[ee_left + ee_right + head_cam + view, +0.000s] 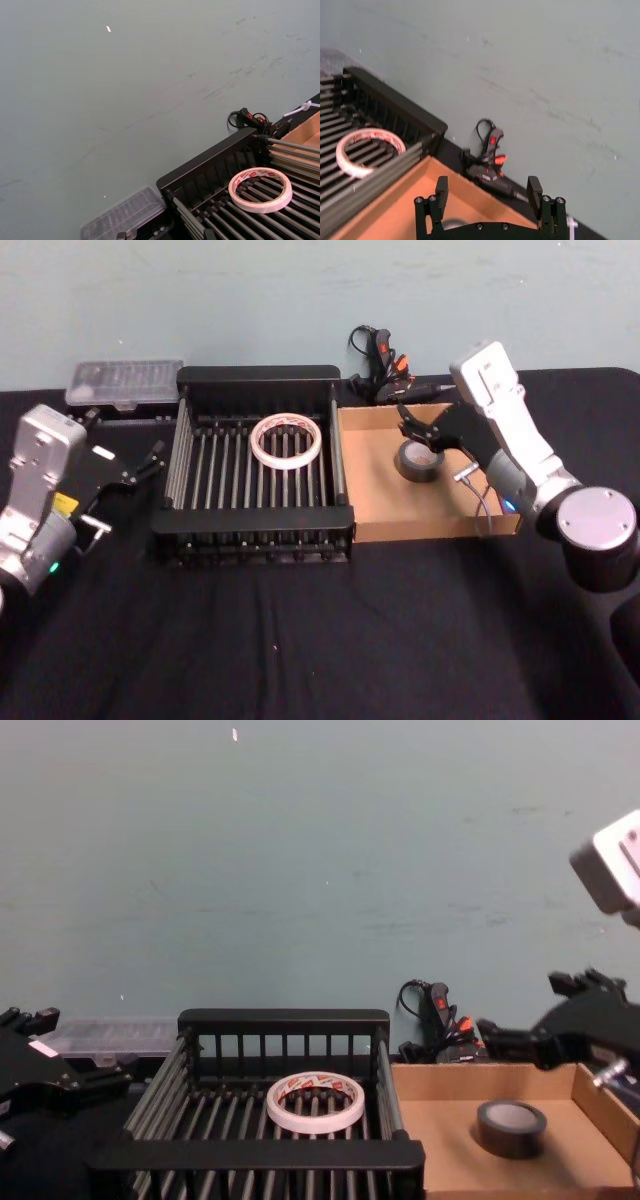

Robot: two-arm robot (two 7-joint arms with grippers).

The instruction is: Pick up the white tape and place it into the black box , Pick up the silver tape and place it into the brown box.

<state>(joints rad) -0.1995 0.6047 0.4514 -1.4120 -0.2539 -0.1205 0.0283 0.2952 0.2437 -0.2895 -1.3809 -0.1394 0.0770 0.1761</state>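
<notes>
Tapes sorted: white tape (pixel 285 440) lies in black box (pixel 255 531), silver tape (pixel 419 461) in brown box (pixel 437 529).
Right gripper (pixel 421 430) hovers above the silver tape, jaws spread, empty, apparently released; left gripper (pixel 150 459) parked beside the crate, open.

The head view looks steeply down on the black box (pixel 255 525) and brown box (pixel 380 480) — the chest view faces both level from low down, near the wall.

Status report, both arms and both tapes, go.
Right gripper open above silver tape in brown box. Left gripper parked beside black box, white tape inside. Nothing obstructing.
</notes>
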